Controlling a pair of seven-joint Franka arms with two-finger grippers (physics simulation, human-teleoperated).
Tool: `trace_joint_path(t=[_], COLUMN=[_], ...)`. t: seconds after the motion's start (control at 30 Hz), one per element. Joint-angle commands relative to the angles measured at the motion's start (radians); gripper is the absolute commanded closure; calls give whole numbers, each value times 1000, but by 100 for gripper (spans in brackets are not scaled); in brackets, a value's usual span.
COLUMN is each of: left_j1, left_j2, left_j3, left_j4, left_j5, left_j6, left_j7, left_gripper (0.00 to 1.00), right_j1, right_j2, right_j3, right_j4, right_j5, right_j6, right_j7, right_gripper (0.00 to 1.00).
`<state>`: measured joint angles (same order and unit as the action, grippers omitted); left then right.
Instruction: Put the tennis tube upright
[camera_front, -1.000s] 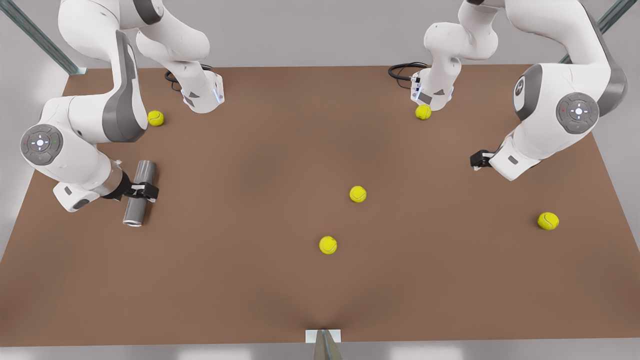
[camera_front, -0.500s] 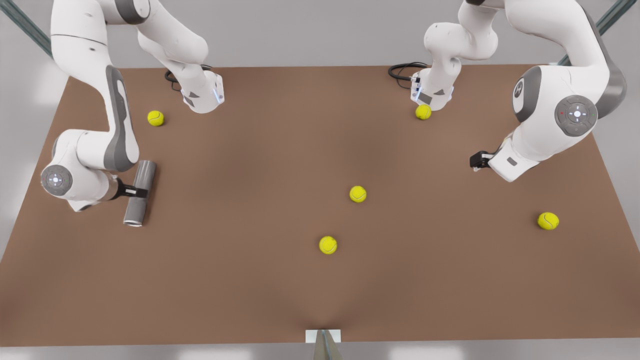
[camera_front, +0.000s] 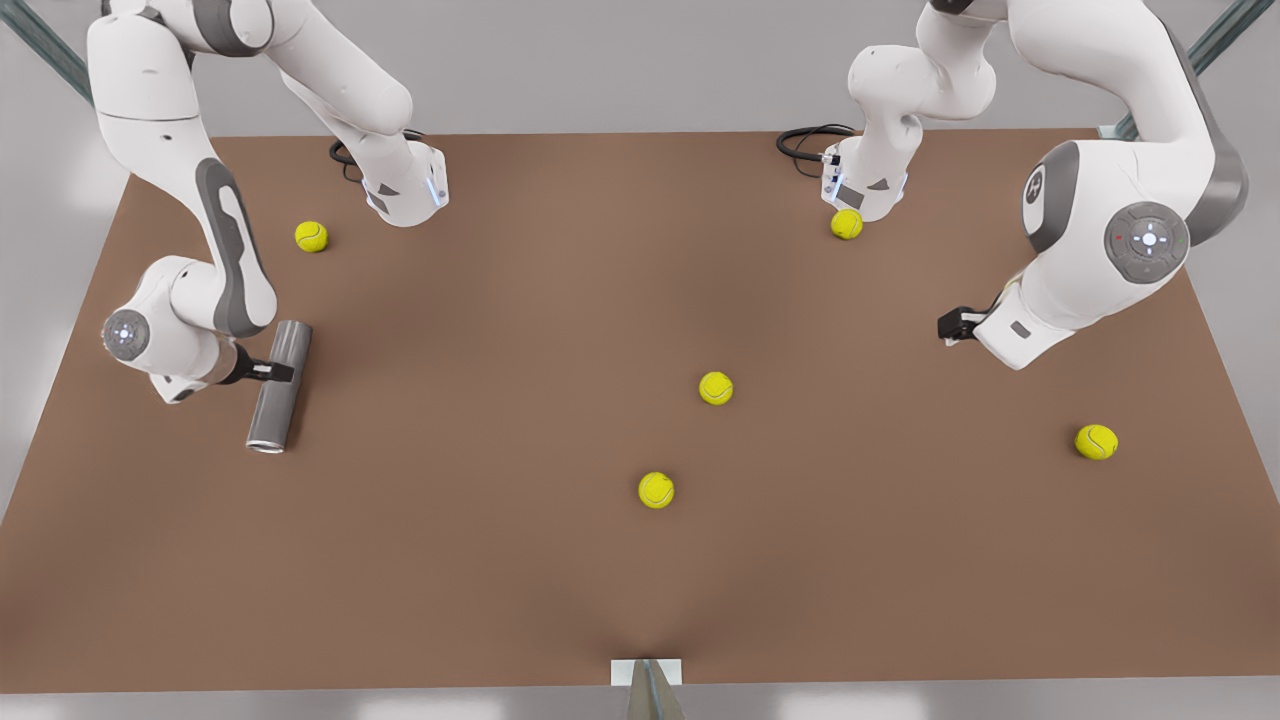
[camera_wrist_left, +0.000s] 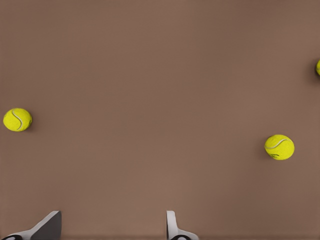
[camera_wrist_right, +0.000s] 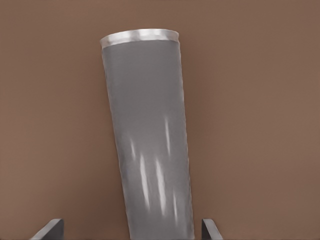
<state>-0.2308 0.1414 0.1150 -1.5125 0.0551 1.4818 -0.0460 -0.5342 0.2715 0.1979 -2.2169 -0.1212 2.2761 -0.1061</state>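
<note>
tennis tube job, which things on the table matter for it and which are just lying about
Belong to the job:
- tennis tube, lying flat on the table
- right gripper, open astride the tube

Just lying about:
- five tennis balls
- left gripper, open, waiting at the front view's right

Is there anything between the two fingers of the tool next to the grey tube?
Yes: in the right wrist view the tennis tube lies on the table between the right tool's open fingers.
</note>
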Motion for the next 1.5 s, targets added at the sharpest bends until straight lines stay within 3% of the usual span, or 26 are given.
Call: trace_joint_path(t=[0.0, 0.37, 0.67, 1.47], left_j1=[1, -1, 1, -1], left_j2=[1, 12, 14, 29], left_j3=[0, 0, 0, 2], left_j4=[0, 0, 0, -3], left_j5=[0, 0, 0, 0], left_j6=[0, 0, 0, -8], left_j7=[0, 0, 0, -2], left_gripper=[0, 0, 0, 0], right_j1=[-4, -23, -29, -43], right_j2=[8, 89, 124, 184], right_j3=[0, 0, 0, 0], right_j4=[-1, 31, 29, 33], right_j5=[0, -83, -77, -78], right_j6=[0, -10, -9, 10], right_j7=[8, -147, -29, -92], right_gripper=[0, 0, 0, 2])
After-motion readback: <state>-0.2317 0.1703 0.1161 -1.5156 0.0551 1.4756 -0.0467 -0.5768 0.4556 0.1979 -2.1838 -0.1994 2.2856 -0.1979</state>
